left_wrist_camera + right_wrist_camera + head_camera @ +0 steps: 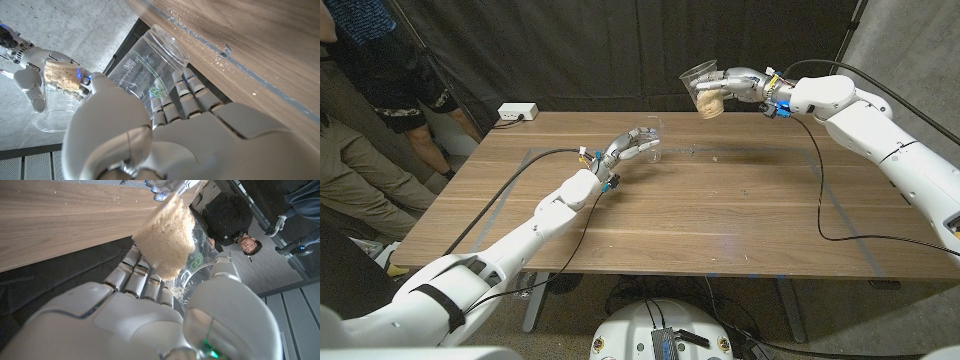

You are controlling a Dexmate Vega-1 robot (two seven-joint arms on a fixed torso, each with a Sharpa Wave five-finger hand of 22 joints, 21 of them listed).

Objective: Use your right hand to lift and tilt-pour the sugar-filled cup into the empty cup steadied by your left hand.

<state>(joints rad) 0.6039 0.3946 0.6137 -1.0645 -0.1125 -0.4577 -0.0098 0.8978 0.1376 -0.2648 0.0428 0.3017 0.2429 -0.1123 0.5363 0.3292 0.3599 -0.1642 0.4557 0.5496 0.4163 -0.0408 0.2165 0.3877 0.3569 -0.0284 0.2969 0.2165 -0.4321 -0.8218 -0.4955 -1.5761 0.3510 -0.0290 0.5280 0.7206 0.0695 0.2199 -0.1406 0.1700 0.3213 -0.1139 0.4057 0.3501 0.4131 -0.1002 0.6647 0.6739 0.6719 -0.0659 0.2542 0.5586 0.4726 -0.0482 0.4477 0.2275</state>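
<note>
My right hand [745, 84] holds the clear sugar-filled cup [704, 86] well above the table's far edge, tilted with its mouth toward my left side. The brown sugar [709, 104] sits clumped in the cup's lower end; the right wrist view shows the sugar [166, 239] against the cup wall above my right hand [150, 315]. Above the table, my left hand [628, 148] wraps the empty clear cup [654, 141]. In the left wrist view the empty cup [148, 75] stands in my left hand's [165, 135] fingers, with the sugar cup [60, 87] apart from it.
A few sugar grains [716, 154] lie on the wooden table [700, 220] near the empty cup. Black cables [820, 200] cross the tabletop. A white power strip [517, 112] lies at the far left corner. People [380, 100] stand beyond the left edge.
</note>
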